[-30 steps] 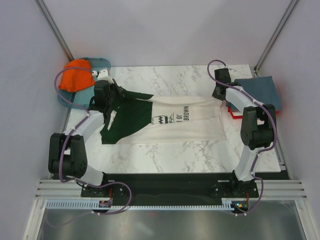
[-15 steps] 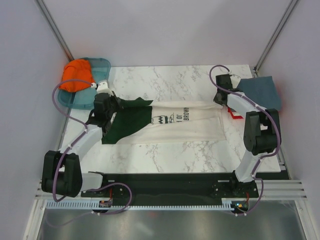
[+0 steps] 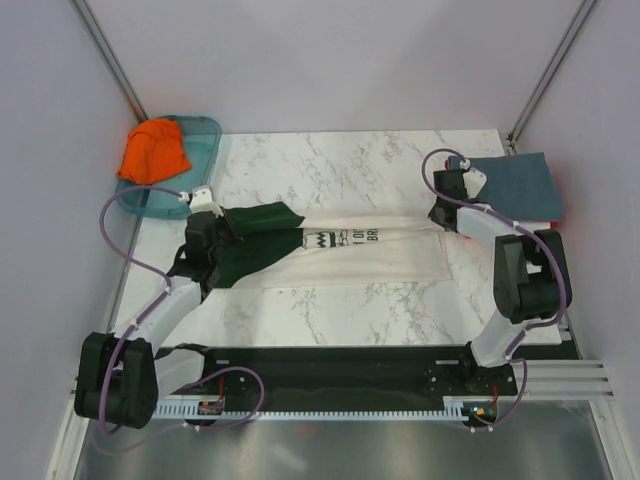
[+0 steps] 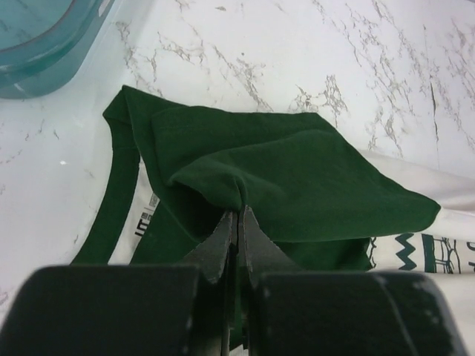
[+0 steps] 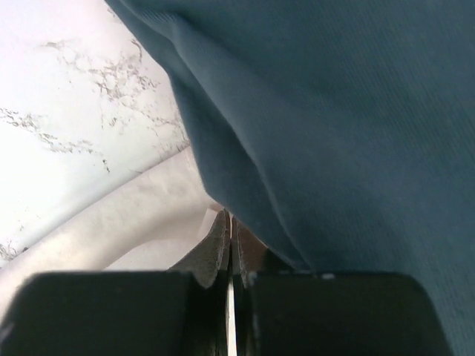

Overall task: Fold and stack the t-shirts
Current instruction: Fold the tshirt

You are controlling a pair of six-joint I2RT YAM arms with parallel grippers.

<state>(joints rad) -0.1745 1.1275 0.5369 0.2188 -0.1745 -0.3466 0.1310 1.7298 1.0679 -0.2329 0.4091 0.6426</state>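
Top view: cream t-shirt (image 3: 350, 258) lies spread out; orange t-shirt (image 3: 153, 152) sits in the teal tray (image 3: 207, 133) beyond its left end; slate-blue t-shirt (image 3: 515, 182) lies by its right end.
Left wrist: left gripper (image 4: 237, 222) is clamped on the cream t-shirt's bunched green sleeve (image 4: 297, 174).
Right wrist: right gripper (image 5: 228, 226) pinches the cream t-shirt's hem; the slate-blue t-shirt overhangs and blocks most of the view.

Noted left pincer (image 4: 237, 215) nearer than a second ago, clamped on the green sleeve (image 3: 262, 220) and carrying it toward near, over the cream t-shirt (image 3: 370, 265). Logged right pincer (image 5: 228, 219) likewise nearer, bringing the far hem with it. Found far edge of the shirt turned over toward near, cloth band on the surface (image 3: 330, 160) narrower, print (image 3: 345, 237) now half covered. Saw left arm (image 3: 150, 315) stretched out lower, elbow swung to near left.
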